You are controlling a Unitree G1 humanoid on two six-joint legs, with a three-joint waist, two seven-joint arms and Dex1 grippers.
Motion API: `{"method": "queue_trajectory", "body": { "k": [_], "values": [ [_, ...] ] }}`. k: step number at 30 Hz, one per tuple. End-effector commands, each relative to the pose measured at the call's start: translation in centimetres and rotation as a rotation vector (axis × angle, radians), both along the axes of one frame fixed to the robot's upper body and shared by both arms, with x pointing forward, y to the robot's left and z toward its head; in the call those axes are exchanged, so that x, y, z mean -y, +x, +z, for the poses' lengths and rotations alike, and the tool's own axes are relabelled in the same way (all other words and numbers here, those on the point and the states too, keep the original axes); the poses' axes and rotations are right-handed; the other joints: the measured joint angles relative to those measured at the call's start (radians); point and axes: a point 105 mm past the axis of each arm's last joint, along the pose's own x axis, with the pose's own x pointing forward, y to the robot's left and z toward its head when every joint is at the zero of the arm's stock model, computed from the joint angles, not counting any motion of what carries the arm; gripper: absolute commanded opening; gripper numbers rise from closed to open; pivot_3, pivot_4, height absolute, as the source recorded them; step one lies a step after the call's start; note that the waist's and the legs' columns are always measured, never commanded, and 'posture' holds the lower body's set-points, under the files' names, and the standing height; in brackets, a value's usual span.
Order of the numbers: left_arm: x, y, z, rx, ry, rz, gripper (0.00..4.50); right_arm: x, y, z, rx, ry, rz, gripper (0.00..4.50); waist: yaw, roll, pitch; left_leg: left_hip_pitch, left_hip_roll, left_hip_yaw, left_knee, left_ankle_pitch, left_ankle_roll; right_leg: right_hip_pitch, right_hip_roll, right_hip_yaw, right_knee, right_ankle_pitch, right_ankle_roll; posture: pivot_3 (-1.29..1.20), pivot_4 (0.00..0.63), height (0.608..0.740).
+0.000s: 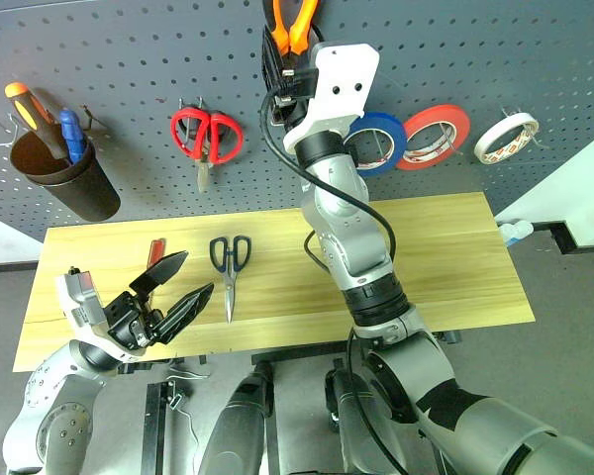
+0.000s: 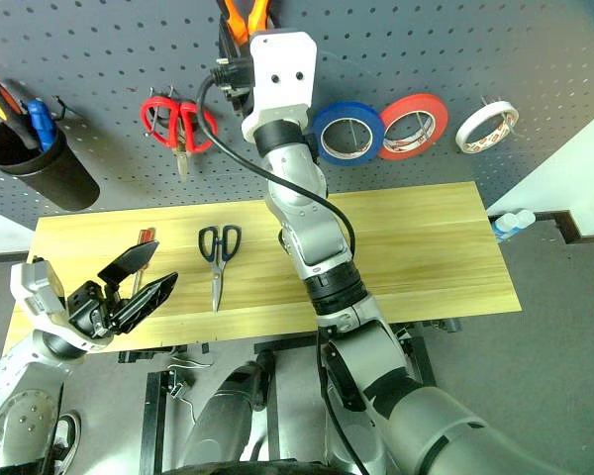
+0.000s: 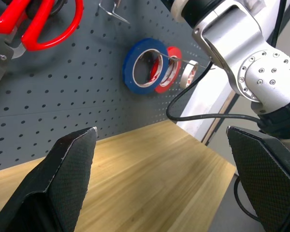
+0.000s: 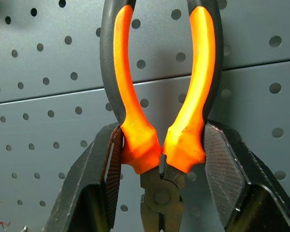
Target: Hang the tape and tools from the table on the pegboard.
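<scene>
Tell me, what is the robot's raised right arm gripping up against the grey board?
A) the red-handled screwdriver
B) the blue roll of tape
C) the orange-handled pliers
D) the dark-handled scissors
C: the right wrist view shows the right gripper with its jaws clamped on the pliers by their orange handles, against the pegboard.

Pliers: handle tops running off frame edge, so no hook is showing. Red-handled screwdriver: shaft lying partly hidden behind left gripper.
</scene>
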Motion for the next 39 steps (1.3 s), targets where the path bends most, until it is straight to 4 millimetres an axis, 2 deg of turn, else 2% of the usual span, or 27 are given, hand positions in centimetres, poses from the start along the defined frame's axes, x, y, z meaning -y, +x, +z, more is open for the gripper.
{"method": "queue_trajectory", "body": {
  "k": [1,23,30,31,39],
  "values": [
    [0.0,-0.5,0.7,0.038,0.009,-0.007,4.50,-1.4,-1.4,0.0,0.011,0.060,0.062,2.09,0.000,0.000,0.000,0.000,0.000,0.000,0.000,0.000,0.000,0.000,0.000,0.000,0.000,0.000,0.000,0.06,0.341,0.715],
    [-0.1,-0.6,0.6,0.037,0.007,-0.003,4.50,-1.6,-0.6,-1.6,-0.025,0.044,0.055,2.09,0.000,0.000,0.000,0.000,0.000,0.000,0.000,0.000,0.000,0.000,0.000,0.000,0.000,0.000,0.000,0.06,0.348,0.715],
    [-0.1,-0.6,0.6,0.040,0.006,-0.002,4.50,-1.4,-0.4,-1.7,-0.037,0.050,0.047,4.31,0.000,0.000,0.000,0.000,0.000,0.000,0.000,0.000,0.000,0.000,0.000,0.000,0.000,0.000,0.000,0.06,0.346,0.715],
    [-0.1,-0.5,0.6,0.040,0.006,-0.002,4.50,-1.4,-0.4,-1.6,-0.038,0.052,0.047,4.45,0.000,0.000,0.000,0.000,0.000,0.000,0.000,0.000,0.000,0.000,0.000,0.000,0.000,0.000,0.000,0.06,0.345,0.715],
    [0.0,-0.3,0.6,0.043,0.003,-0.006,4.50,-1.4,-0.9,-0.9,-0.003,0.044,0.056,4.45,0.000,0.000,0.000,0.000,0.000,0.000,0.000,0.000,0.000,0.000,0.000,0.000,0.000,0.000,0.000,0.05,0.338,0.715]
  ]
}}
